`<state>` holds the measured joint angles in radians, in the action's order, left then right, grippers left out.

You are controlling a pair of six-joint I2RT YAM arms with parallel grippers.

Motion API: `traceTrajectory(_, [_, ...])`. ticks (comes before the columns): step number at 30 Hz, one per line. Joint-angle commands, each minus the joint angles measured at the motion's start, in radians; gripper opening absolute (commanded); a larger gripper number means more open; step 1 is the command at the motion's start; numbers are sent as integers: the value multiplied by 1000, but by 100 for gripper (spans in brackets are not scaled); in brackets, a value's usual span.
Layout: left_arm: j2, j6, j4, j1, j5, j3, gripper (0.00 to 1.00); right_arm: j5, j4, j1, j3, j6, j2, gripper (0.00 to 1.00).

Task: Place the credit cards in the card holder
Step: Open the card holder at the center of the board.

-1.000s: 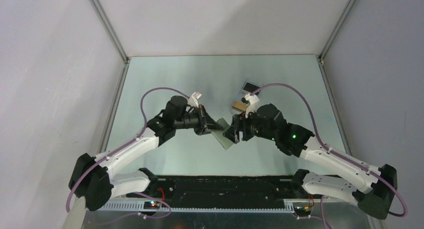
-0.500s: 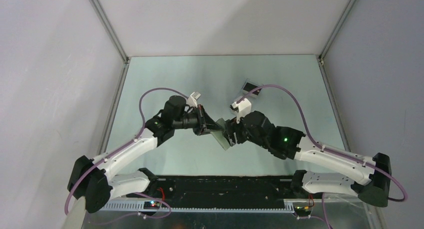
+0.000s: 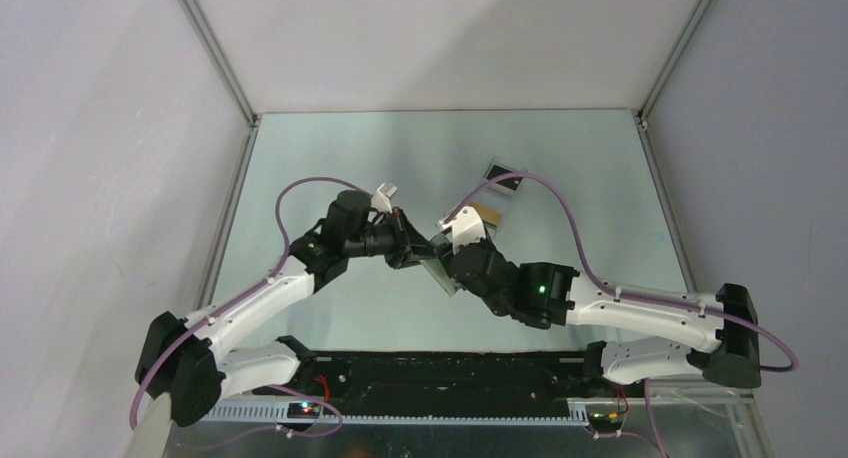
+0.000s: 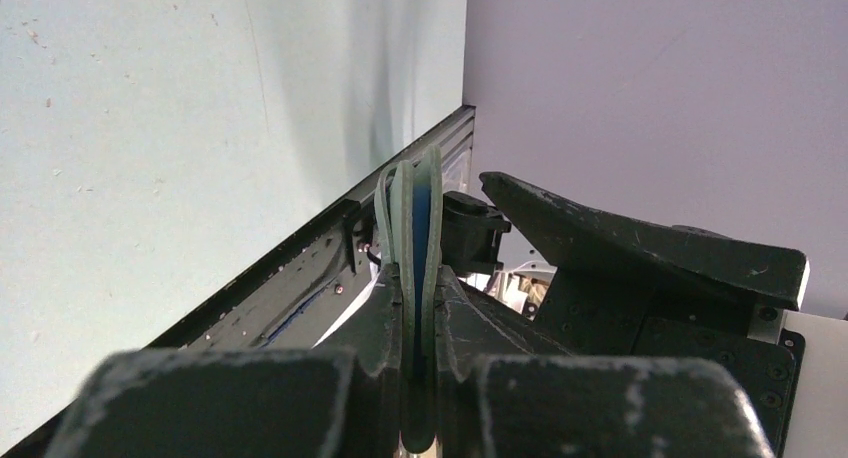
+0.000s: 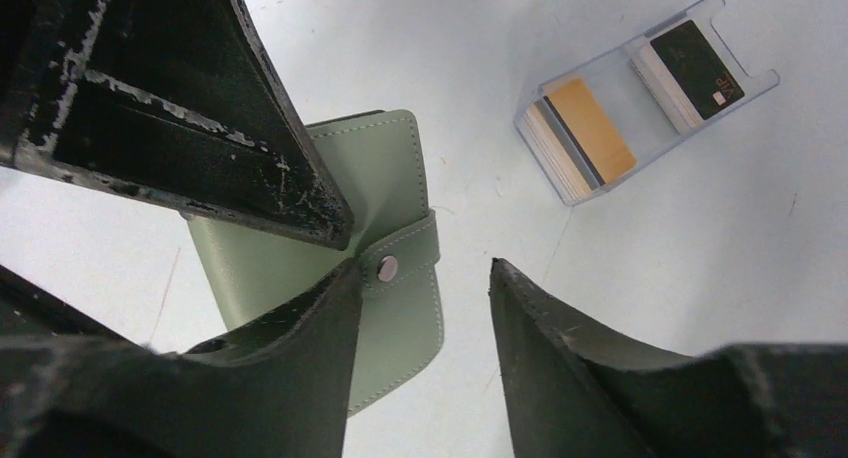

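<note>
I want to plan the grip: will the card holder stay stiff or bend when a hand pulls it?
The card holder probably bends: its layers bow apart above the pinch of the left hand. Its stitched, matte skin looks not slippery. The snap tab seems fastened, so it may resist opening.

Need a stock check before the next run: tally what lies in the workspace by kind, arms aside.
wallet: 1
clear tray: 1
card stacks: 2, one gold-topped, one black-topped; the cards in each stack cannot be counted
Total: 4
</note>
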<state>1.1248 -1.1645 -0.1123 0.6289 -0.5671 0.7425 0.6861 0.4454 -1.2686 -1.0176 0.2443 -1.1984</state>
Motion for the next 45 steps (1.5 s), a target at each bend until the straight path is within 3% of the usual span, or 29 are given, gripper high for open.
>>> traceTrajectory(1, [-46, -44, 57, 6, -62, 20, 0, 164, 54, 14, -42, 6, -16, 51])
traceTrajectory(9, [-47, -43, 57, 6, -61, 8, 0, 162, 75, 76, -50, 10, -12, 43])
traceTrajectory(27, [-70, -4, 57, 8, -80, -38, 0, -14, 129, 320, -51, 23, -3, 43])
traceTrajectory(29, [-67, 20, 52, 7, -78, -41, 0, -103, 138, 381, -51, 40, 31, 44])
traceTrajectory(32, [-55, 82, 5, 8, -63, -37, 0, -431, 124, 490, -31, 64, 92, 46])
traceTrajectory(36, [-22, 127, -7, 7, -58, -43, 0, -759, 102, 594, -2, 56, 157, 51])
traceTrajectory(39, [4, 161, -14, 6, -52, -39, 0, -882, 112, 610, 7, 44, 156, 59])
traceTrajectory(45, [51, 208, -31, 8, -57, -15, 0, -1035, 123, 546, 7, 15, 96, 66])
